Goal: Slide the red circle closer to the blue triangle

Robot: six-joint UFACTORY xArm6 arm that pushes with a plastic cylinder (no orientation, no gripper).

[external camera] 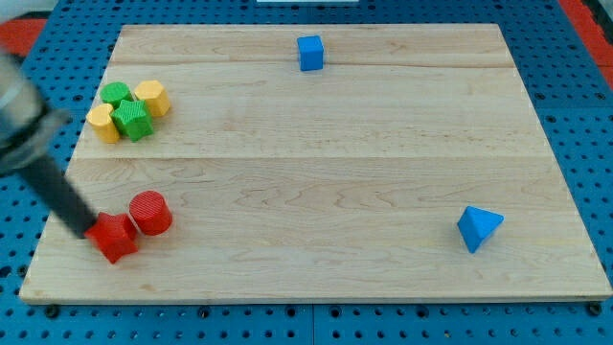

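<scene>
Rod tip behind the red blocks, lower left of the board.
My tip (pixel 88 230) touches an angular red block (pixel 114 238); the red circle (pixel 150 213) sits just beside it, the blue triangle (pixel 478 228) well apart at the view's right. There is no claw.

A straight, smooth black rod is seen, ending in my tip (pixel 84 231), with a blurred grey, wider mount above.

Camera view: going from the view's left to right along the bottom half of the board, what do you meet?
My tip → red block touching it → red circle → blue triangle.
</scene>
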